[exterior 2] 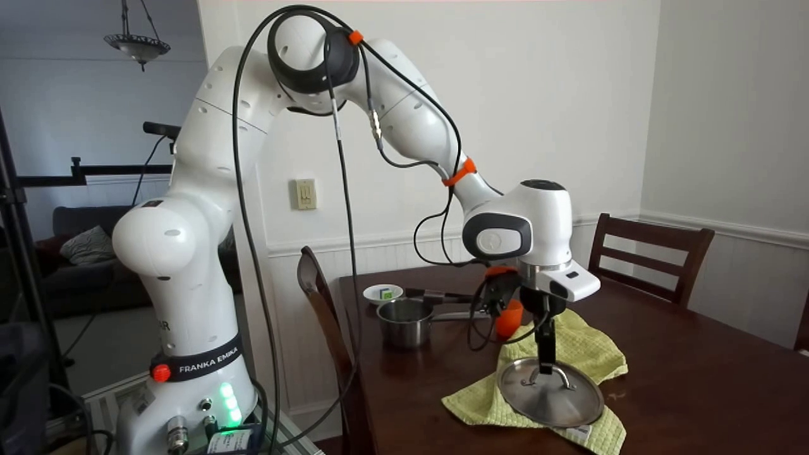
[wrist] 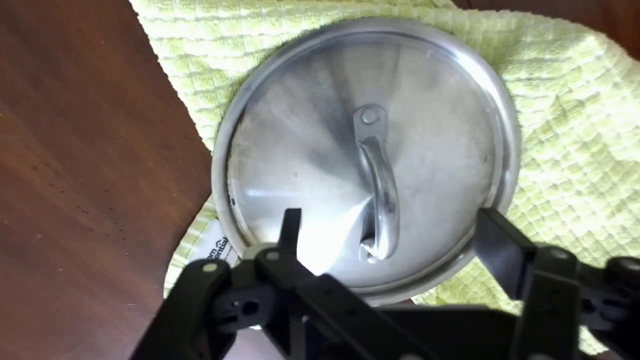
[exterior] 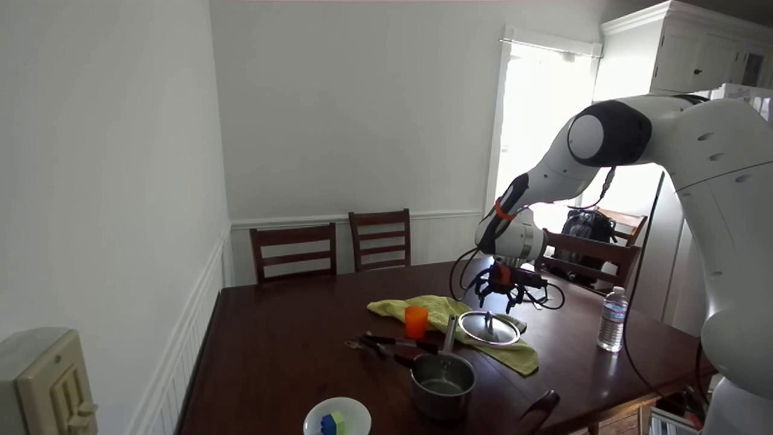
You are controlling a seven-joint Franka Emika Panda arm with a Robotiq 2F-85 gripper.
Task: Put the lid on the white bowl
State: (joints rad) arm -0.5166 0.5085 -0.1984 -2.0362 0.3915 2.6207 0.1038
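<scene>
Pale walls point(exterior: 362, 109); wooden chairs point(exterior 2: 654, 232) — a bright window point(exterior: 537, 109).

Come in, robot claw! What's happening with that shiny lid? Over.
Gripper open over lid, holding nothing. Lid lies on green towel, not yet on white bowl. Metal pot stands between lid and white bowl, possibly in the way.

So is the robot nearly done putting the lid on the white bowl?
No. Done: the open gripper is above the lid. In hand: its fingers look set to straddle the handle, not gripping yet. Left: grip, lift the lid off the green towel, and put it on the uncovered white bowl.
</scene>
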